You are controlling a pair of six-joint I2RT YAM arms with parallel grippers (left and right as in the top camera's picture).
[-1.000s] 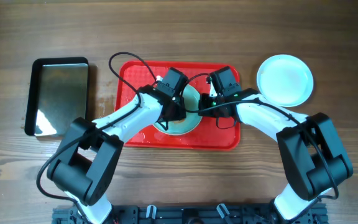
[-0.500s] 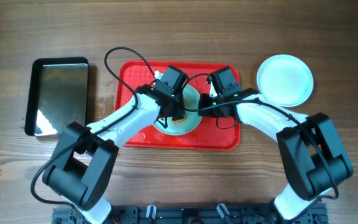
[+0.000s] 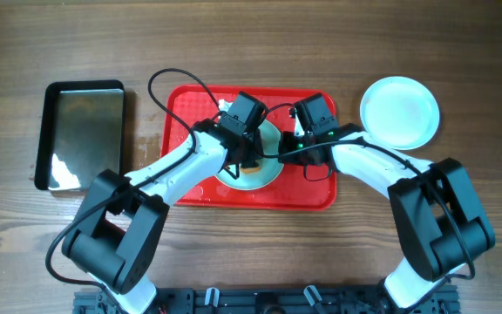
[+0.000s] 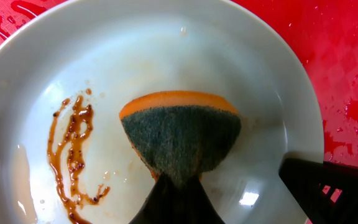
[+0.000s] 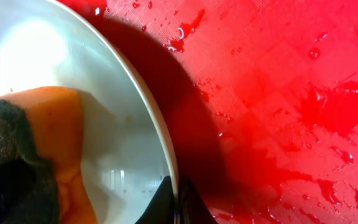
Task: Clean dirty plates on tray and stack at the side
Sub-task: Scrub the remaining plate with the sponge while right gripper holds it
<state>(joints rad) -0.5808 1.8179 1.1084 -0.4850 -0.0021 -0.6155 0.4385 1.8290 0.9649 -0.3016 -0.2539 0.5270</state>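
Closed since a second ago: left gripper point(image 4: 174, 198), clenched on the one sponge point(image 4: 182, 140); right gripper point(image 5: 174, 200) pinches the smeared plate point(image 4: 166, 50) at its rim. Plates counted, two: smeared plate on the one tray point(image 3: 181, 105), clean plate point(image 3: 399, 112) at its 3 o'clock.

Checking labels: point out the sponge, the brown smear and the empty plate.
sponge point(image 4: 182, 140): left wrist view, green scouring face.
brown smear point(image 4: 73, 149): left wrist view, middle of the streak.
empty plate point(image 3: 399, 112): overhead view, bare centre.
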